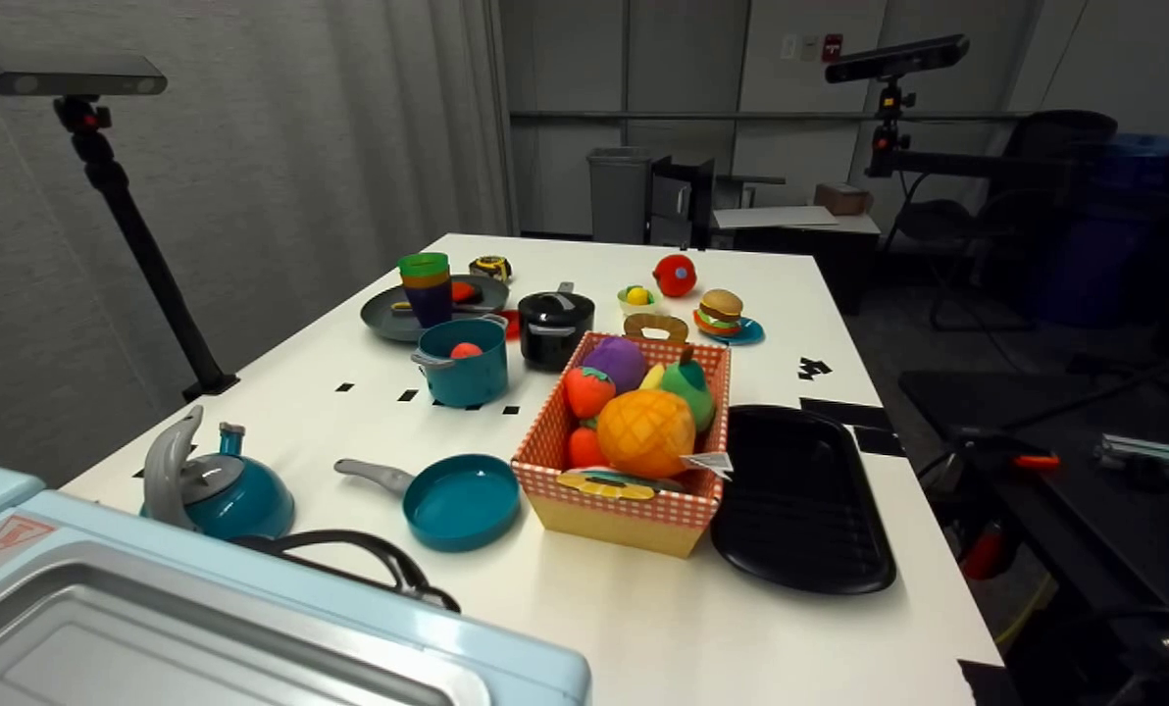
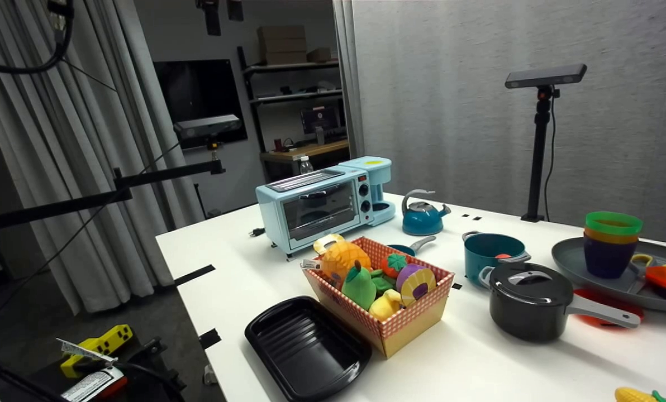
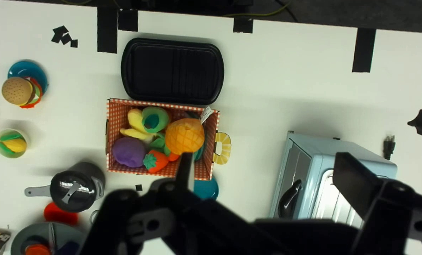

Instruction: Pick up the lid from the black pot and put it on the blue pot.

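Observation:
The black pot [image 1: 550, 346] stands on the white table with the dark lid [image 1: 557, 308] on top; pot [image 2: 528, 318] and lid [image 2: 528, 283] also show in an exterior view. In the wrist view the lid [image 3: 77, 194] covers most of the pot [image 3: 92, 171]. The blue pot [image 1: 467, 380] stands close beside the black pot, uncovered, with a red-orange thing inside; it also shows in an exterior view [image 2: 478, 265]. My gripper nearly hides it in the wrist view. My gripper [image 3: 264, 159] is open and empty, high above the table between the fruit basket and the toaster oven.
The fruit basket [image 1: 614, 525] stands beside the black tray [image 1: 800, 500]. A teal frying pan [image 1: 462, 500], kettle [image 1: 241, 495] and light-blue toaster oven [image 2: 322, 209] are near. A grey plate [image 1: 383, 314] holds stacked cups [image 1: 428, 294]. The black pot's handle [image 2: 604, 310] sticks out sideways.

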Robot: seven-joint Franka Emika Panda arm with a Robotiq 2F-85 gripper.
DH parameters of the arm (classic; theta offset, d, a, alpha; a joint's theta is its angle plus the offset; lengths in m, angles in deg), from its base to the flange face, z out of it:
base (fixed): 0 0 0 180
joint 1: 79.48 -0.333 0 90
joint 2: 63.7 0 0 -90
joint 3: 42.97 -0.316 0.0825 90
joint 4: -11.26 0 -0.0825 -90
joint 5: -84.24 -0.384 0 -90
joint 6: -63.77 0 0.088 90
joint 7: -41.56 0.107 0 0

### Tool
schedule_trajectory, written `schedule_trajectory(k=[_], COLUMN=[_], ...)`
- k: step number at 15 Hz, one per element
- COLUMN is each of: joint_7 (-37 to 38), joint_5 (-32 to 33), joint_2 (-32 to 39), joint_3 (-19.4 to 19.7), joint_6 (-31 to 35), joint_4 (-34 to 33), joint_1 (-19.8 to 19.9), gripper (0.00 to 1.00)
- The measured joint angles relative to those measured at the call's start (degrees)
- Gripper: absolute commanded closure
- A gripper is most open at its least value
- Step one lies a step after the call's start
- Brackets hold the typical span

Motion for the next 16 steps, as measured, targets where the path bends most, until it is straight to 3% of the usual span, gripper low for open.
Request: schedule_trajectory(k=[10, 16], joint_7=[0.10, 0.90], joint_5=[0.14, 5.13], joint_2=[0.85, 1.06], joint_3=[-0.21, 0.03], joint_6=[0.32, 8.90], joint_4=[0.12, 7.06], joint_1=[0.00, 0.47], gripper=[0.00, 0.00])
